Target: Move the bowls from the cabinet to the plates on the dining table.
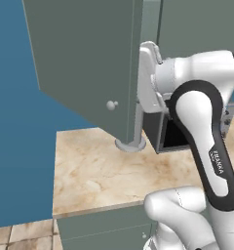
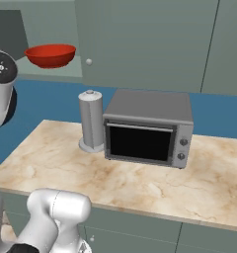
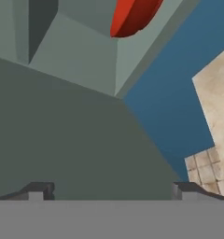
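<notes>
A glossy red bowl point(image 2: 50, 55) rests on the pale green shelf inside the open grey-green cabinet point(image 2: 140, 44), at the upper left of the right base view. In the hand view the red bowl point(image 3: 132, 16) shows at the top edge, above the cabinet's inner wall point(image 3: 81, 56). My gripper point(image 3: 112, 191) is open with nothing between its fingertips point(image 3: 39, 190), and it points at the inner face of the open door, well short of the bowl. The swung-out cabinet door point(image 1: 85, 63) fills the upper left base view, with my hand at its edge. The plates and the dining table are out of view.
Below the cabinet, a marble-patterned counter point(image 2: 56, 158) carries a grey toaster oven point(image 2: 147, 128) and a paper towel holder point(image 2: 91, 121) beside it. The door knob point(image 1: 111, 104) sticks out near my arm. A blue wall point(image 1: 16, 146) lies behind, and tiled floor point(image 3: 205, 168) below.
</notes>
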You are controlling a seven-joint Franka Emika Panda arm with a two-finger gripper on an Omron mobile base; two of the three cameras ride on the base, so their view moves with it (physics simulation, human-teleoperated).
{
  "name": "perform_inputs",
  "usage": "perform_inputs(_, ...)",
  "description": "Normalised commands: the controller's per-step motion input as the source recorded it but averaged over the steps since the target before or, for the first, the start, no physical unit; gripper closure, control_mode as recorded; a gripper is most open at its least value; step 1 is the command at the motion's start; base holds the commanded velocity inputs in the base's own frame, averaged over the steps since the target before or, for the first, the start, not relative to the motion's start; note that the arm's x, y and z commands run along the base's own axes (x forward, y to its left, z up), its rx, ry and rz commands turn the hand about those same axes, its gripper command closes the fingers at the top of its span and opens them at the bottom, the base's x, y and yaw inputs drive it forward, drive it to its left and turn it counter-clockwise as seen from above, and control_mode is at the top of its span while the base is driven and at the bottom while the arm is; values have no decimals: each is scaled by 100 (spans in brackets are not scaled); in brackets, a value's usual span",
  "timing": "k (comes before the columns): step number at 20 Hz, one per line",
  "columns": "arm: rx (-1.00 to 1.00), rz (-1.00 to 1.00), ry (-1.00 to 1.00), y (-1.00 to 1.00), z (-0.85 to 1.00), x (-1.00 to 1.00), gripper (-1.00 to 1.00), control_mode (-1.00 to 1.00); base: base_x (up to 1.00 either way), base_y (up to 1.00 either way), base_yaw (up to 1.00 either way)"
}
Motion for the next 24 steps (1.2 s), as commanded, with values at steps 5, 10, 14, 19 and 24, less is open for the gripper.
perform_inputs(5, 0, 19, 0, 43, 0, 0, -100, -100, 0, 0, 0)
perform_inputs(10, 0, 25, 3, 50, 0, -1, -100, -100, 0, 0, 0)
perform_inputs(14, 0, 24, 3, 64, 0, -4, -100, -100, 0, 0, 0)
perform_inputs(19, 0, 19, 0, 78, 0, -1, -100, -100, 0, 0, 0)
perform_inputs(24, 0, 2, -1, 91, 0, -1, -100, -100, 0, 0, 0)
